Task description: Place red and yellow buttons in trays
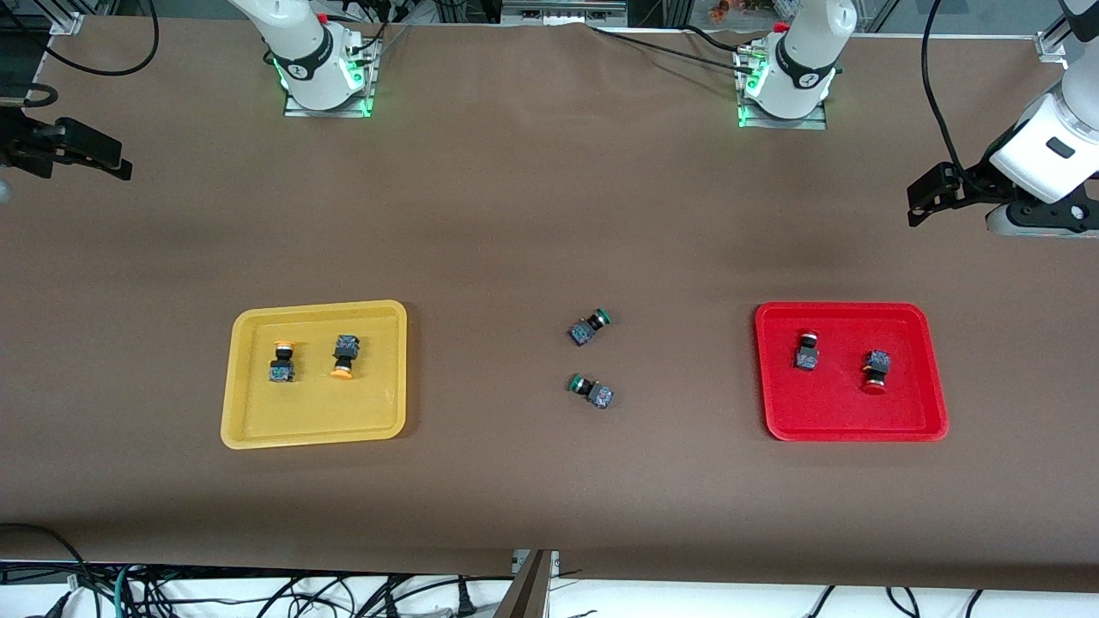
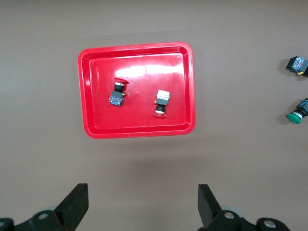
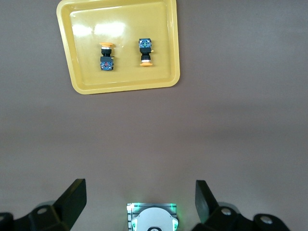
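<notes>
**Brown bench, buttons partly sorted**

Brown bench: both red buttons lie in the red tray, both yellow buttons in the yellow tray. They look light, hard and rolly, so I'd pinch the blocky bodies. Left claw and right claw hang spread wide, empty.

We see a plain brown table, unpatterned. On it the yellow tray carries two buttons with dark grey bodies and orange-yellow caps. The red tray carries two with red caps (their bodies the same dark grey, flecked with blue). On the bare brown, two green-capped switches have matching dark bodies. The left pincer and the right pincer both have black fingers on white arms, and the arm bases glow green.
</notes>
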